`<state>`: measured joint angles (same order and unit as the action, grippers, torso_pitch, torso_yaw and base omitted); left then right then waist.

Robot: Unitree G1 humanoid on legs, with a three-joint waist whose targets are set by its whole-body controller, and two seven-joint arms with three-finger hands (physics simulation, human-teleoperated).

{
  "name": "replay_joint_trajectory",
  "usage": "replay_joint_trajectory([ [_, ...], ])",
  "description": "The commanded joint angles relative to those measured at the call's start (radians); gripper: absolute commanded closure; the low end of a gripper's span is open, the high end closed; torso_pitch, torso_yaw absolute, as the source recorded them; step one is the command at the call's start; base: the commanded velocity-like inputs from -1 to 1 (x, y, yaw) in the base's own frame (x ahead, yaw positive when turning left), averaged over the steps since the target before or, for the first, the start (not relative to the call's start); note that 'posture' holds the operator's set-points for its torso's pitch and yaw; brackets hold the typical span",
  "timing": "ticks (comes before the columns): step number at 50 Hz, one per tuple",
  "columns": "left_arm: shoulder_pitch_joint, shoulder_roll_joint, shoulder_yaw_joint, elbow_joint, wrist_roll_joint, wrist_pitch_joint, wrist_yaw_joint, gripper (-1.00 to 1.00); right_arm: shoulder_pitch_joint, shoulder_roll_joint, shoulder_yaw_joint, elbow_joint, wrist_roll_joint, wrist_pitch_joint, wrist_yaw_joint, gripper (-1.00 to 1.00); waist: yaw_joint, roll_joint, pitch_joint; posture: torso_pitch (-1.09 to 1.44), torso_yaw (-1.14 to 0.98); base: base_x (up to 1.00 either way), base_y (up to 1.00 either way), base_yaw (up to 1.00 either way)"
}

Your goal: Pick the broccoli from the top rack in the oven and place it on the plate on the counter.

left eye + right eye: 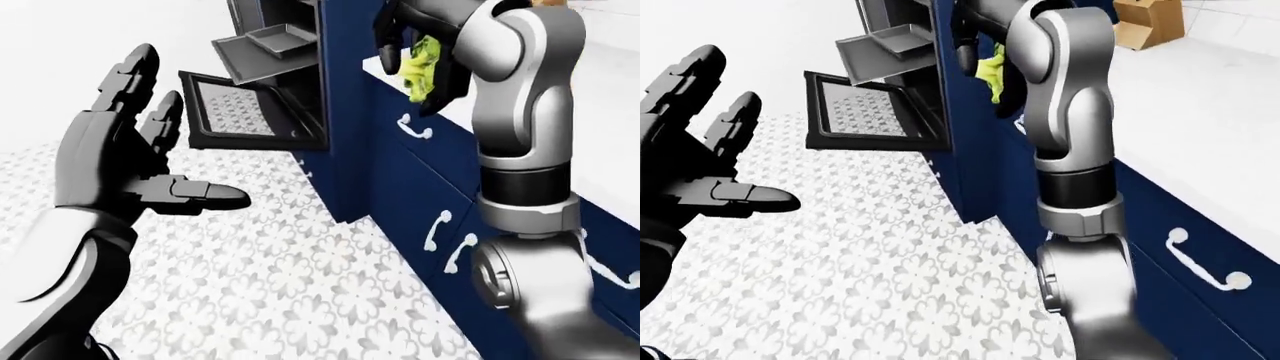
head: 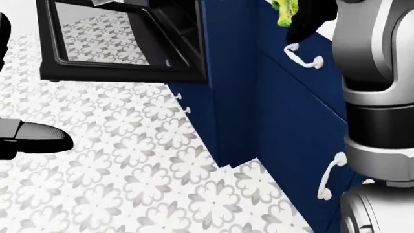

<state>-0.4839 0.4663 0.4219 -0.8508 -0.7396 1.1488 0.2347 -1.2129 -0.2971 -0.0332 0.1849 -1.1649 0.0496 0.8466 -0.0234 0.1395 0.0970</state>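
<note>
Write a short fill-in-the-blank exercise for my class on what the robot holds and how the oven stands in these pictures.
1. The right hand is closed on the ____.
2. The oven door stands ____.
3. The left hand holds ____, its fingers spread.
4. The baking tray sticks out of the ____.

Missing words: broccoli; open; nothing; oven

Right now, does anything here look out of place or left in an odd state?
The oven door hangs open over the floor, and a grey tray juts out of the oven above it. The right hand grips the broccoli beside the white counter. The left hand is spread open, empty. Nothing looks spilled or broken.
</note>
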Motion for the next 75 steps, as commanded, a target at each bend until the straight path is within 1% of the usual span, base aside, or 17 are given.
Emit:
replay_joint_trajectory([
  [1, -0.016, 0.010, 0.014, -0.011, 0.003, -0.023, 0.007, -1.00, -0.038, -0.003, -0.004, -0.037, 0.003, 0.002, -0.033, 0.99, 0.006, 0.036, -0.044, 0.00, 0.00, 0.00, 0.00, -1.00],
  [2, -0.014, 0.011, 0.011, -0.007, 0.007, -0.029, 0.006, -1.00, -0.036, -0.003, -0.004, -0.036, 0.005, 0.003, -0.036, 0.99, 0.015, -0.027, -0.003, 0.00, 0.00, 0.00, 0.00, -1.00],
  [11, -0.008, 0.005, 0.009, -0.007, 0.018, -0.034, -0.003, -1.00, -0.055, -0.009, -0.012, -0.024, 0.008, 0.043, -0.069, 0.99, 0.011, -0.116, -0.050, 0.00, 0.00, 0.00, 0.00, -1.00],
  [14, -0.003, 0.002, 0.004, -0.009, 0.022, -0.039, -0.005, -1.00, -0.053, 0.006, -0.013, -0.043, 0.036, 0.067, -0.069, 0.98, -0.001, -0.209, -0.082, 0.00, 0.00, 0.00, 0.00, -1.00],
  [19, -0.007, -0.001, 0.004, -0.009, 0.027, -0.039, -0.008, -1.00, -0.070, 0.022, 0.002, -0.058, 0.073, 0.083, -0.091, 1.00, 0.010, -0.134, -0.062, 0.00, 0.00, 0.06, 0.09, -0.06],
  [35, 0.013, 0.017, 0.047, -0.010, -0.009, -0.045, -0.007, -1.00, -0.042, 0.047, 0.015, -0.064, 0.071, 0.060, -0.119, 1.00, -0.029, -0.092, -0.047, 0.00, 0.00, 0.46, 0.68, 0.00],
  [40, 0.015, 0.024, 0.048, -0.007, -0.019, -0.049, 0.000, -1.00, -0.036, 0.054, 0.017, -0.056, 0.070, 0.057, -0.134, 1.00, -0.040, 0.014, -0.066, 0.00, 0.00, 0.48, 0.69, 0.00],
  [46, 0.019, 0.026, 0.043, -0.011, -0.022, -0.052, 0.005, -1.00, -0.030, 0.048, 0.012, -0.057, 0.074, 0.057, -0.140, 1.00, -0.019, -0.053, -0.046, 0.00, 0.00, 0.48, 0.64, 0.00],
  [51, 0.018, 0.025, 0.026, -0.001, -0.006, -0.065, 0.000, -1.00, -0.026, 0.025, -0.002, -0.071, 0.082, 0.069, -0.138, 1.00, -0.015, -0.043, -0.055, 0.00, 0.00, 0.30, 0.12, 0.00],
  [55, 0.009, 0.021, 0.024, -0.010, -0.012, -0.052, 0.008, -1.00, 0.000, 0.012, -0.009, -0.123, 0.092, 0.083, -0.116, 1.00, -0.032, -0.136, -0.038, 0.00, 0.00, 0.06, 0.00, 0.00],
  [56, 0.002, 0.022, 0.022, -0.012, -0.014, -0.046, 0.012, -1.00, 0.008, 0.003, -0.014, -0.143, 0.096, 0.086, -0.103, 1.00, -0.006, -0.092, -0.037, 0.00, 0.00, 0.06, 0.00, 0.00],
  [60, -0.021, 0.027, 0.020, -0.013, -0.026, -0.030, 0.027, -1.00, 0.008, -0.043, -0.043, -0.191, 0.123, 0.107, -0.074, 1.00, 0.001, -0.126, -0.063, 0.00, 0.00, 0.06, 0.00, 0.00],
  [63, -0.029, 0.029, 0.019, -0.015, -0.032, -0.025, 0.034, -1.00, 0.008, -0.068, -0.054, -0.218, 0.140, 0.130, -0.058, 1.00, 0.015, -0.045, -0.057, 0.00, 0.00, 0.06, 0.00, 0.00],
  [64, -0.034, 0.031, 0.019, -0.017, -0.037, -0.021, 0.038, -1.00, 0.007, -0.076, -0.059, -0.231, 0.147, 0.141, -0.050, 1.00, 0.025, 0.000, -0.097, 0.00, 0.00, 0.05, 0.00, 0.00],
  [65, -0.036, 0.032, 0.020, -0.019, -0.041, -0.019, 0.041, -1.00, 0.007, -0.083, -0.061, -0.244, 0.152, 0.152, -0.042, 1.00, 0.029, -0.040, -0.069, 0.00, 0.00, 0.05, -0.10, 0.00],
  [72, -0.034, 0.038, 0.014, -0.016, -0.049, -0.028, 0.049, -1.00, 0.027, -0.113, -0.085, -0.298, 0.184, 0.216, -0.014, 1.00, 0.002, -0.036, -0.075, 0.00, 0.00, 0.05, -0.26, -0.14],
  [75, -0.030, 0.034, 0.004, -0.013, -0.038, -0.038, 0.046, -1.00, 0.041, -0.122, -0.078, -0.312, 0.195, 0.234, -0.018, 1.00, 0.026, -0.089, -0.055, 0.00, 0.00, 0.05, 0.00, -1.00],
])
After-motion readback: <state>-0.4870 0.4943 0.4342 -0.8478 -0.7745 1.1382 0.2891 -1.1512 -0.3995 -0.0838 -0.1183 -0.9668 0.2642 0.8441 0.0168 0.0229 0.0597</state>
